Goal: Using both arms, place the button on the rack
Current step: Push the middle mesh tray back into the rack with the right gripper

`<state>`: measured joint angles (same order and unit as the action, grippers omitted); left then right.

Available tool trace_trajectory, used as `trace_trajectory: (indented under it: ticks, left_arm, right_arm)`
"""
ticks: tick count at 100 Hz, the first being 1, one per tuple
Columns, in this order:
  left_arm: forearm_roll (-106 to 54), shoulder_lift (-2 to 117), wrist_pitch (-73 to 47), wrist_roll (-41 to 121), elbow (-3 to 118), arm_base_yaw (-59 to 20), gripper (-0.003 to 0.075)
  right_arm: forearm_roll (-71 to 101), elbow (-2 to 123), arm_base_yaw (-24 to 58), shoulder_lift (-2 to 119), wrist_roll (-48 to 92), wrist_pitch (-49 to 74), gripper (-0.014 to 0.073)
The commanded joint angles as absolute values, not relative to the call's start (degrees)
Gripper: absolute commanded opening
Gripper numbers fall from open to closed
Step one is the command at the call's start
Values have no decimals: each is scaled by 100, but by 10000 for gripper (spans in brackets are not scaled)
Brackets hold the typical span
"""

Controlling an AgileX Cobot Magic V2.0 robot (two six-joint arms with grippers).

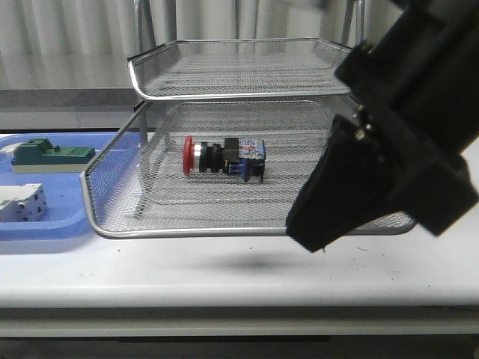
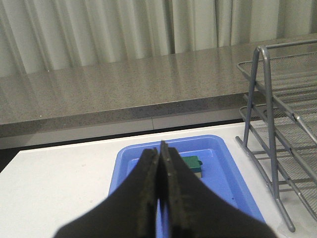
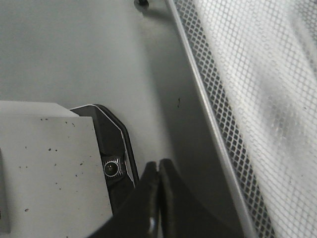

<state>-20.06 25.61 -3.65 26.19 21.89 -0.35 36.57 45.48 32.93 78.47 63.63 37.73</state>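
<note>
The button (image 1: 222, 158), red cap pointing left with black body and blue rear block, lies on its side in the pulled-out lower tray of the silver mesh rack (image 1: 150, 224). My right gripper (image 1: 313, 241) hangs shut and empty just in front of that tray's front right rim, close to the camera. In the right wrist view its fingers (image 3: 158, 171) are pressed together beside the rack's mesh edge (image 3: 218, 134). My left gripper (image 2: 159, 151) is shut with nothing in it, above the blue tray (image 2: 225, 168), left of the rack's legs (image 2: 270, 134). It is out of the front view.
A flat blue tray (image 1: 45, 228) at the left holds a green block (image 1: 49, 155) and a white terminal block (image 1: 21, 203). The green block (image 2: 192, 165) also shows past my left fingers. A grey counter (image 2: 124, 94) and curtains stand behind the white table (image 1: 224, 269).
</note>
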Motion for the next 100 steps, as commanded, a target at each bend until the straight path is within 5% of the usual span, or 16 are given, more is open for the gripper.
trace_trajectory:
  ticks: [1,54,100]
  left_arm:
    - [-2074,2583,42,2560,2340,-19,-20]
    - [-2074,2583,42,2560,2340,-19,-20]
    - [-2074,2583,42,2560,2340,-19,-20]
  right_arm:
    - [3656,4735,3445,7966,6432,3428,-69]
    - [3629,4735,3616,8662,6426,1679,-67]
    - [3629,5645,2603,9222,6426,1622,-68]
